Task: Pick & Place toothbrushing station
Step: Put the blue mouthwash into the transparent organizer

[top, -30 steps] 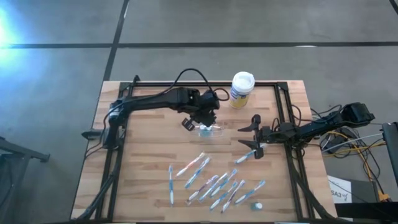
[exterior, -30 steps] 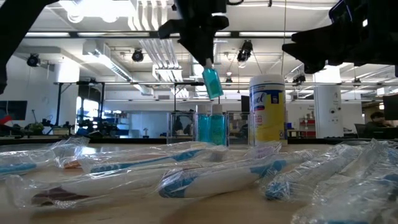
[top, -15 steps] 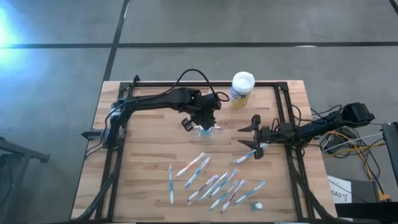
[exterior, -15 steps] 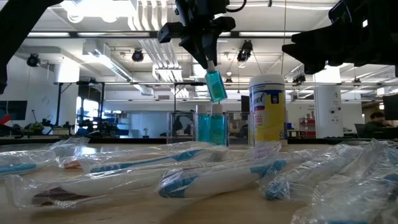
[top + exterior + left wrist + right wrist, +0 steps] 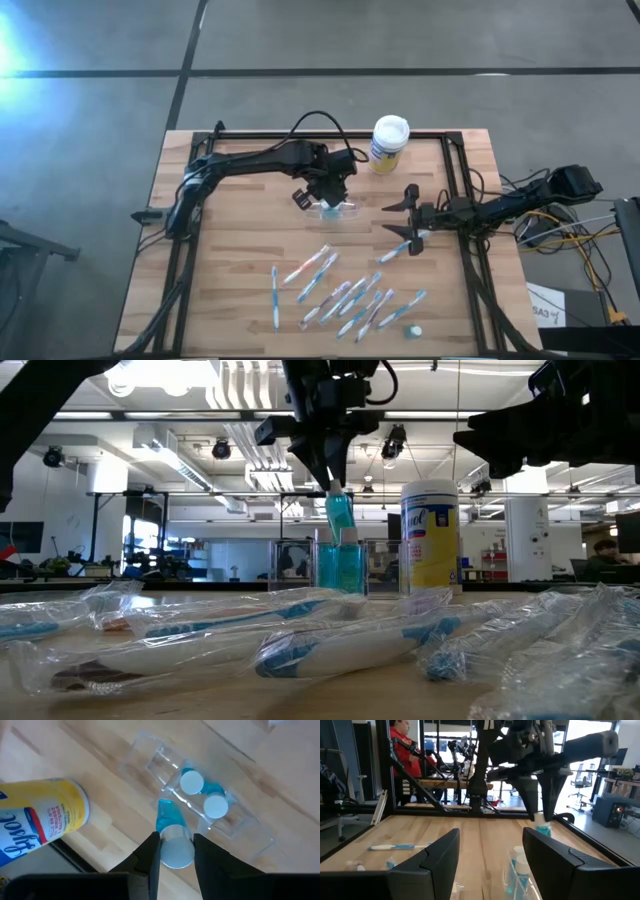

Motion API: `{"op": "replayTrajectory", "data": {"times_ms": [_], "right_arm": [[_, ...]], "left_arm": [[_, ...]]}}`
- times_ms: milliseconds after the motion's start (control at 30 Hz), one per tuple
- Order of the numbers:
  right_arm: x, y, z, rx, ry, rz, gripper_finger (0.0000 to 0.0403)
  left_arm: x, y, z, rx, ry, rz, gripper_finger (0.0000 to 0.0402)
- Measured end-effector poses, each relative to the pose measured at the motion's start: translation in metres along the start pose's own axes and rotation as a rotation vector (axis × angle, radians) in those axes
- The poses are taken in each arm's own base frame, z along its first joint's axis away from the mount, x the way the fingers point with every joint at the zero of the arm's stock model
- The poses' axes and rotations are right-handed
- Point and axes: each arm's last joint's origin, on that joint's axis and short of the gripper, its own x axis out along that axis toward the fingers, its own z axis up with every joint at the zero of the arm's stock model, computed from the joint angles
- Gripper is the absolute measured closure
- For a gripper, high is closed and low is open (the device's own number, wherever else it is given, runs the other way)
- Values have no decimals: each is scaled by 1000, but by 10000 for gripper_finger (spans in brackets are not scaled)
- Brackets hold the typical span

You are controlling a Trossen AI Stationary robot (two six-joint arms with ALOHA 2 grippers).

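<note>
A small clear plastic holder (image 5: 338, 209) stands on the table's far middle, with two teal tubes (image 5: 202, 795) upright in it, white caps up. My left gripper (image 5: 334, 190) is above it, shut on a third teal tube (image 5: 340, 516), whose lower end hangs just above the holder (image 5: 340, 565). Several wrapped white-blue-pink toothbrushes (image 5: 345, 292) lie flat on the table's near half. One more small tube (image 5: 413, 330) lies at the near edge. My right gripper (image 5: 409, 214) hovers open and empty to the right of the holder. My left gripper pinches the tube's white cap end (image 5: 176, 851) between its two fingers. The fingers (image 5: 322, 455) come from above and point down. The tube's teal body (image 5: 165, 815) hangs below them, nearly upright and clear of the table.
A white-lidded canister with a yellow-blue label (image 5: 389, 143) stands at the far edge, just right of the holder. A toothbrush (image 5: 400, 249) lies under my right gripper. A black frame (image 5: 455, 190) runs around the table. A person (image 5: 402, 747) is beyond the table.
My left gripper has gone down toward the holder with the teal tube. The tube has turned from tilted to nearly upright, and its lower end now hangs close above the holder.
</note>
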Motion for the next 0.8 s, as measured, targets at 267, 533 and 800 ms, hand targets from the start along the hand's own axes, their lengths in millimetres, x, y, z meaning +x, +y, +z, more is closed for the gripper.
{"op": "replayTrajectory", "data": {"times_ms": [267,533,800], "right_arm": [[0,0,0,0,0,0,188],[0,0,0,0,0,0,188],[0,0,0,-3,0,0,188]], "left_arm": [[17,5,-8,-20,-5,-51,305],[35,10,-17,-34,3,-92,305],[38,11,-19,-34,-46,-120,305]]}}
